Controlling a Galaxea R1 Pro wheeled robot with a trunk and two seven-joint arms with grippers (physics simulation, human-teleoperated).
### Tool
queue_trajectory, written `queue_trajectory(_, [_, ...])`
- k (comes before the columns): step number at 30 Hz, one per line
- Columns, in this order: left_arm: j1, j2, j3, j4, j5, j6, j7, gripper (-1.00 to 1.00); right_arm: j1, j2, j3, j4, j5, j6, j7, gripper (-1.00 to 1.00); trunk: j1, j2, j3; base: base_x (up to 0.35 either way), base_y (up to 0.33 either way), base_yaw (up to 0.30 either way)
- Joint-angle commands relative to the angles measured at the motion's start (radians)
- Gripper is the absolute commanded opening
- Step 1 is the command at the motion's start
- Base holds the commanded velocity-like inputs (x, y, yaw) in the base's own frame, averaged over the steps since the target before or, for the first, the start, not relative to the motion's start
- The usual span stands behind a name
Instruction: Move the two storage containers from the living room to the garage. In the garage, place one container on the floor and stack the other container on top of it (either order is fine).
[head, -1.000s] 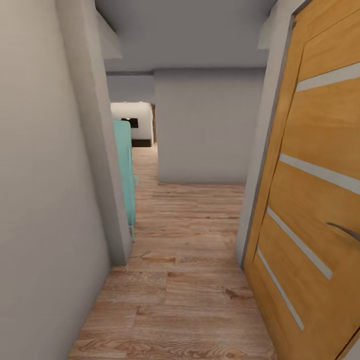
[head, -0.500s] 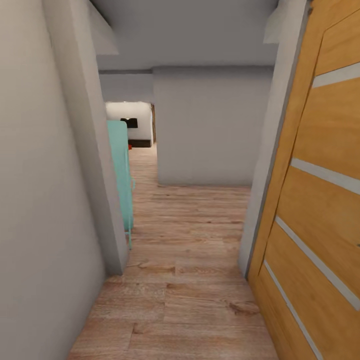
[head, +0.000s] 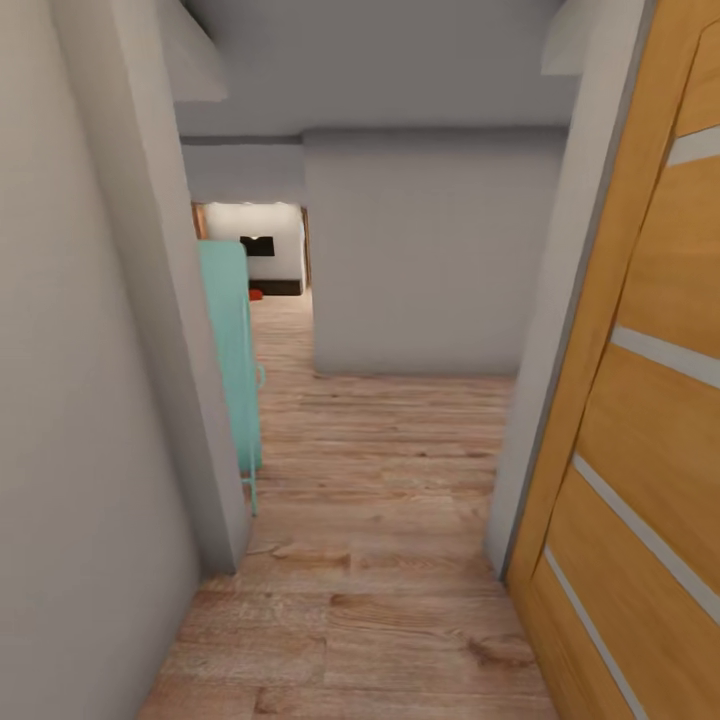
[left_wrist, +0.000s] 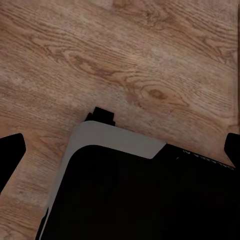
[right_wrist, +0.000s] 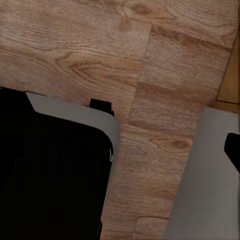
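I am in a narrow hallway with a light wood plank floor (head: 380, 480). Far ahead, through an opening at the left, part of a white-walled room (head: 270, 225) shows with a low dark bench, and a tiny orange-red spot (head: 256, 294) lies on its floor, too small to tell whether it is a storage container. In the left wrist view my left gripper (left_wrist: 120, 150) stands open above the planks, holding nothing. The right wrist view has one dark fingertip (right_wrist: 232, 150) of my right gripper at the picture's edge, spread wide with nothing held.
An open wooden door (head: 640, 400) with pale stripes stands close on the right. A grey wall corner (head: 190, 400) juts in on the left, with a teal panel (head: 232, 350) behind it. A grey wall (head: 420, 260) closes the hallway ahead. My dark base (left_wrist: 140, 200) hangs over the planks.
The whole view has advanced down the hallway: the wooden door and left wall corner are nearer, the door handle has left the picture, and more of the far room shows.
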Motion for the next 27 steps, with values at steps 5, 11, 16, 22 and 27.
queue_trajectory(5, [0.0,0.0,0.003,0.0,0.001,-0.001,0.002,1.0,-0.001,0.0,0.003,0.003,0.011,-0.004,-0.006,1.0,0.001,-0.001,-0.001,0.325,0.0,0.0])
queue_trajectory(11, [-0.001,0.0,0.003,0.0,0.001,-0.002,0.002,1.0,-0.001,0.001,0.003,0.003,0.01,-0.004,-0.006,1.0,0.001,-0.001,-0.001,0.325,0.0,0.0])
queue_trajectory(16, [-0.001,0.0,0.003,0.0,0.001,-0.004,0.002,1.0,-0.001,0.003,0.003,0.003,0.009,-0.004,-0.007,1.0,0.001,-0.001,-0.001,0.325,0.0,0.0])
queue_trajectory(22, [-0.001,0.0,0.003,0.0,0.001,-0.004,0.002,1.0,-0.001,0.003,0.003,0.003,0.009,-0.004,-0.007,1.0,0.001,-0.001,-0.001,0.325,0.0,0.0])
queue_trajectory(27, [-0.001,0.0,0.003,0.0,0.001,-0.004,0.002,1.0,-0.001,0.002,0.003,0.003,0.009,-0.004,-0.007,1.0,0.001,-0.001,-0.001,0.325,0.001,0.0])
